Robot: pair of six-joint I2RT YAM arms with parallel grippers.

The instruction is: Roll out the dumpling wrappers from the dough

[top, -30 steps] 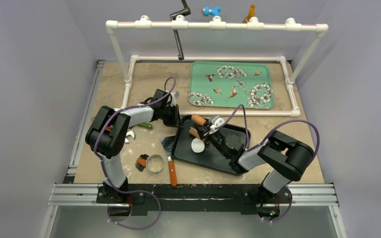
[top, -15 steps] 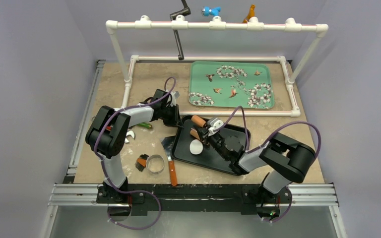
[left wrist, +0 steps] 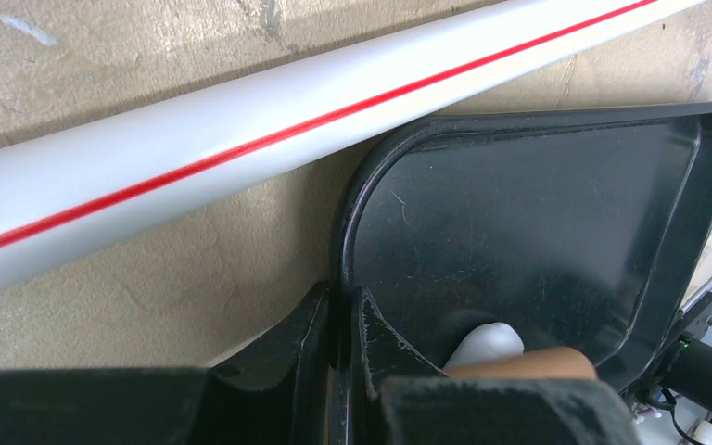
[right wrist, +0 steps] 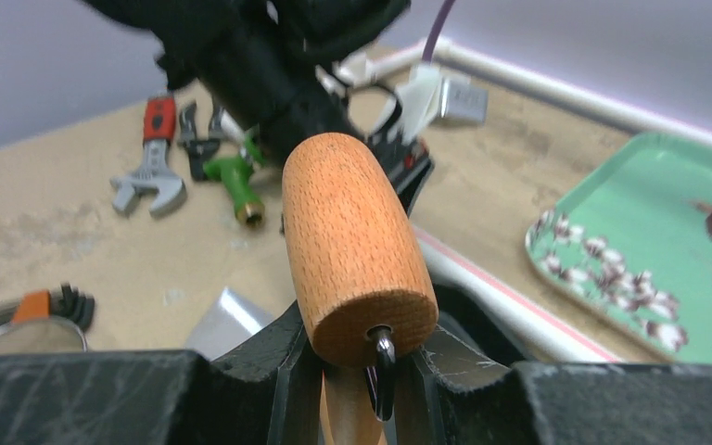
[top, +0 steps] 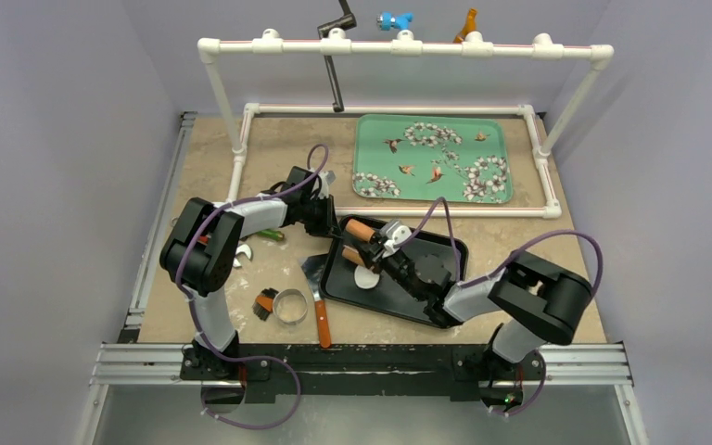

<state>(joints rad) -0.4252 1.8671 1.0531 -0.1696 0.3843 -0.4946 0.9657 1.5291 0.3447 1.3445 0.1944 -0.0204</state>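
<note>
Right gripper [right wrist: 357, 371]: I've got it clamped on the pin [right wrist: 352, 241] handle. Wrapper [top: 368, 279] lies in the tray [left wrist: 538, 213], just beside the pin. My left gripper [left wrist: 343, 334] pinches the tray's corner rim, near the pipe [left wrist: 241, 139].

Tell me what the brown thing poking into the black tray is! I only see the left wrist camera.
Observer: A wooden roller, gripped in the right hand.
Operator: Is the white blob a wrapper?
Observer: Yes, a flat round wrapper lying in the black tray.
Operator: Where's the cutter?
Observer: The metal ring cutter stands on the table, left of the tray.
</note>
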